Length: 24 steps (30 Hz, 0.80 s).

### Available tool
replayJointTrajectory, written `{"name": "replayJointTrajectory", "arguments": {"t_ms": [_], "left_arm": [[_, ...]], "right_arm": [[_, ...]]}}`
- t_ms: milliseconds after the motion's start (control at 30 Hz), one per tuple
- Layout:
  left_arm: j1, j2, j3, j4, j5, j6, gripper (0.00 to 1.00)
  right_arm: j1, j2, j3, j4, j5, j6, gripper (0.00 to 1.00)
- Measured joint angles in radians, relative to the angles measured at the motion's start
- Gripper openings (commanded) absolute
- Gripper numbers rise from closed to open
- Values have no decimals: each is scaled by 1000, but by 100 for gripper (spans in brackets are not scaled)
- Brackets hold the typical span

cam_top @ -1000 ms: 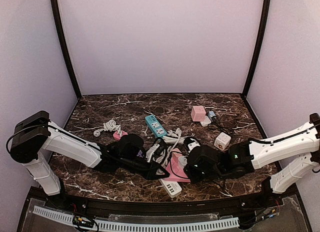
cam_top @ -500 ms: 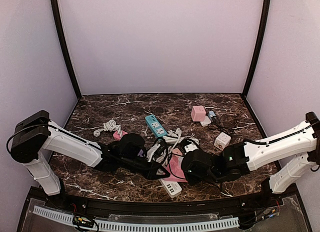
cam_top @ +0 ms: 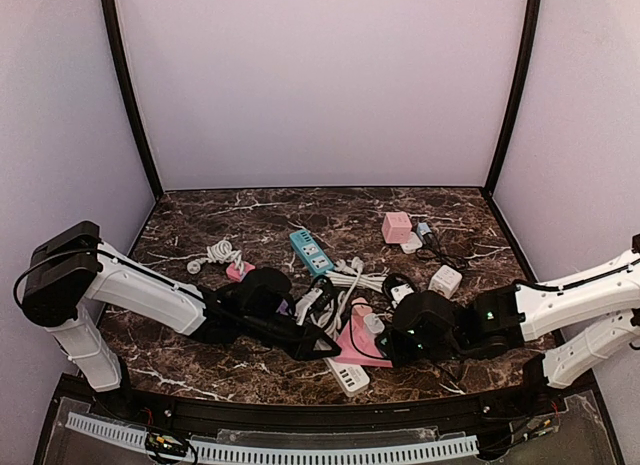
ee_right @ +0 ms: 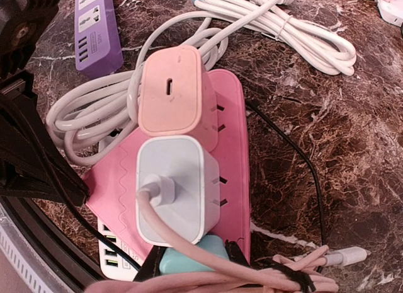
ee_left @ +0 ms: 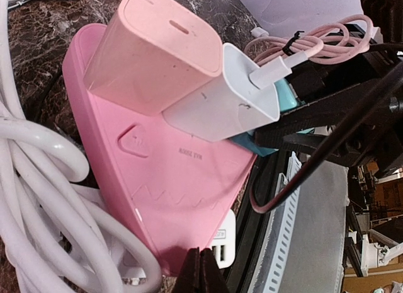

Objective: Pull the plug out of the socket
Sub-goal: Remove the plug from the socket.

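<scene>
A pink power strip [ee_right: 230,116] [ee_left: 176,186] [cam_top: 350,347] lies near the table's front edge. A pink charger [ee_right: 171,91] [ee_left: 154,50], a white charger [ee_right: 173,186] [ee_left: 220,101] with a pink cable, and a teal plug [ee_right: 189,258] stand in a row on it. My right gripper [ee_right: 189,271] [cam_top: 388,337] is shut on the teal plug at the strip's end; whether the plug's pins are still in the socket is hidden. My left gripper [ee_left: 201,271] [cam_top: 328,348] is shut, its tips pressed against the strip's other end.
A white USB strip [ee_right: 113,252] lies under the pink one. Coiled white cables [ee_right: 302,28], a purple strip [ee_right: 97,34] and a black cord [ee_right: 296,160] surround it. A bundled pink cable [ee_right: 264,280] hangs by my right fingers. Farther back are a teal strip [cam_top: 311,251], a pink cube [cam_top: 397,226] and a white cube [cam_top: 445,280].
My right arm swung left, then drew back to the right with the teal plug in its grip. The pink strip shifted and turned slightly. The left arm stayed put.
</scene>
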Motion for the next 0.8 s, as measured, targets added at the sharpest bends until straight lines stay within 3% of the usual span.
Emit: {"name": "replayJointTrajectory", "arguments": {"t_ms": [300, 800], "left_arm": [[0, 3, 15, -24, 0, 8, 2], [0, 19, 44, -41, -4, 17, 1]], "right_arm": [[5, 23, 12, -8, 17, -7, 0], [67, 219, 218, -213, 137, -37, 0]]}}
